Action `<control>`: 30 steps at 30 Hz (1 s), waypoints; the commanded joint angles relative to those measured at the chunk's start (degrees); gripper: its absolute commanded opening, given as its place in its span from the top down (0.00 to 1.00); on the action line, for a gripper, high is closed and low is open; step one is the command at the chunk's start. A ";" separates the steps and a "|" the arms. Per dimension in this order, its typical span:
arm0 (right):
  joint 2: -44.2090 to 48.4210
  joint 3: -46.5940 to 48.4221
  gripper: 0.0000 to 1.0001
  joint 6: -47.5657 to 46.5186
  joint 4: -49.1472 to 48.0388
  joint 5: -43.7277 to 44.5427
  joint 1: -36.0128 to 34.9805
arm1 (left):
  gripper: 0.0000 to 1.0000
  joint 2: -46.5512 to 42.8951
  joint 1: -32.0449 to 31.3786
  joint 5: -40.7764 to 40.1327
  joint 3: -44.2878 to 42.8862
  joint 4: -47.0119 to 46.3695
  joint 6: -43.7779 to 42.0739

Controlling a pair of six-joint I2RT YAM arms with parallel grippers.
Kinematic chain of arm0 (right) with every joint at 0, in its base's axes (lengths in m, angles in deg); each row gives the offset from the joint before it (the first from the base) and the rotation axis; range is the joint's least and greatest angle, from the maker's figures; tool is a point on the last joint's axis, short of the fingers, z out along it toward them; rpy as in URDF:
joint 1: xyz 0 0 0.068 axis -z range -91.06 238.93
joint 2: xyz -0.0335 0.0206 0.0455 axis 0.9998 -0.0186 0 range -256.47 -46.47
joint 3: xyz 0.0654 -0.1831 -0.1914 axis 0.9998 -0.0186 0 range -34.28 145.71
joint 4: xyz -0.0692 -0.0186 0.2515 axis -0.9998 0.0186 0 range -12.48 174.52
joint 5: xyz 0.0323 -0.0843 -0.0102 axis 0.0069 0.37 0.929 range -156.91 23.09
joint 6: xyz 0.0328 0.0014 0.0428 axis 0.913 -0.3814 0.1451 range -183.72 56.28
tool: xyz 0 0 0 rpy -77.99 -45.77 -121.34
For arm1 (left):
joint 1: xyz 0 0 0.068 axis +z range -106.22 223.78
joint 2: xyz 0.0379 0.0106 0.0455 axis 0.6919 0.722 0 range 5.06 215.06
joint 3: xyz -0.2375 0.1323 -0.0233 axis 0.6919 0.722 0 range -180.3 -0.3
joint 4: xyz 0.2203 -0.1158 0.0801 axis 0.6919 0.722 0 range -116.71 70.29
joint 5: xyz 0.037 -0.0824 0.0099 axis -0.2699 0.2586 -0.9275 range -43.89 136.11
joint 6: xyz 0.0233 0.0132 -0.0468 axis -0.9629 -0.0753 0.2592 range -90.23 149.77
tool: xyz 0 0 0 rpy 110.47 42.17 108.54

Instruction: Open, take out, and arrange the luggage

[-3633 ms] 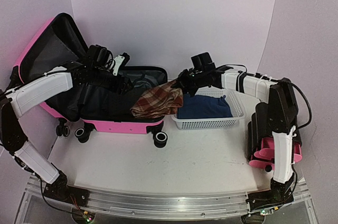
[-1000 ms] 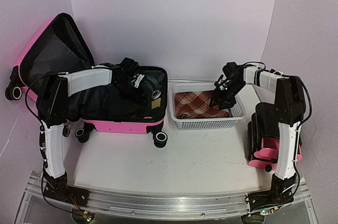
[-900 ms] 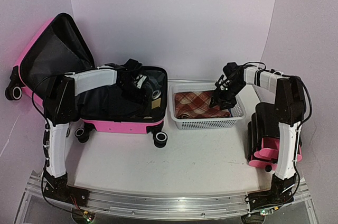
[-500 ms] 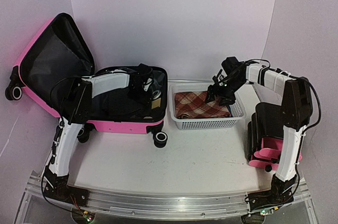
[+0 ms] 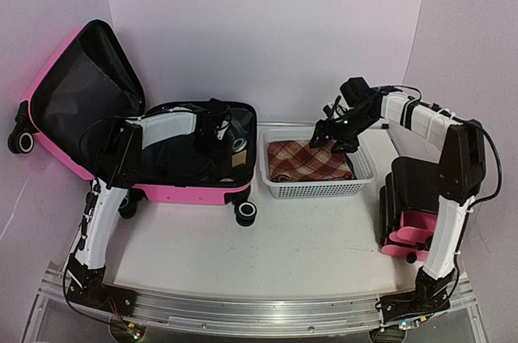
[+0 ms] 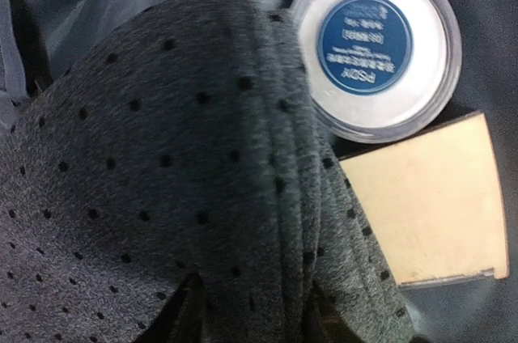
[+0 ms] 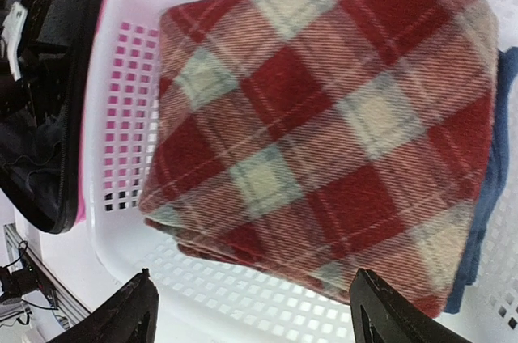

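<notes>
Pink suitcase lies open on the far-left part of the counter. Lid is propped up, leaning back to the left w/ its black lining showing. Base is flat, w/ wheels at the near corners.

In the base:
- grey cloth w/ small black dots
- round clear-lidded tin w/ blue label
- flat tan box

In the wrist view the tin sits right by the box's upper edge; can't tell if they touch. The cloth overlaps the edge of both.

Left gripper is down inside the base, toward its right end. Only the dark fingertips show, at the bottom edge of the wrist view. They're drawn in on either side of a raised fold of the grey cloth, closing on it.

White mesh basket stands just right of the suitcase, side by side. A folded red/cream plaid blanket fills most of it. The blanket lies over a blue cloth that peeks out at one end.

Right gripper hovers above the blanket in the basket. Its fingers are spread wide w/ nothing btwn them, clear of the blanket.

Black cabinet w/ pink drawers stands at the counter's right edge, beside the right arm & well apart from the suitcase. Drawer contents can't be seen.
</notes>
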 commanded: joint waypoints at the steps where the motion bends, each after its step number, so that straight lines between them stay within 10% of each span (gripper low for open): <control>1: 0.46 4.46 0.17 1.25 -2.23 -1.81 -3.00 | 0.68 -4.86 3.43 10.04 2.25 -1.44 3.27; 8: -2.46 7.12 0.17 3.53 -3.89 -4.11 -6.00 | 0.80 -6.23 4.67 11.83 4.43 -2.82 2.68; 18: -4.26 8.76 0.17 4.88 -5.06 -5.61 -7.35 | 0.14 -4.25 0.33 3.87 3.65 -2.81 2.18; 30: -4.71 9.62 0.17 5.56 -5.79 -5.17 -8.99 | 0.01 1.20 -3.50 -9.59 0.16 -1.18 -0.43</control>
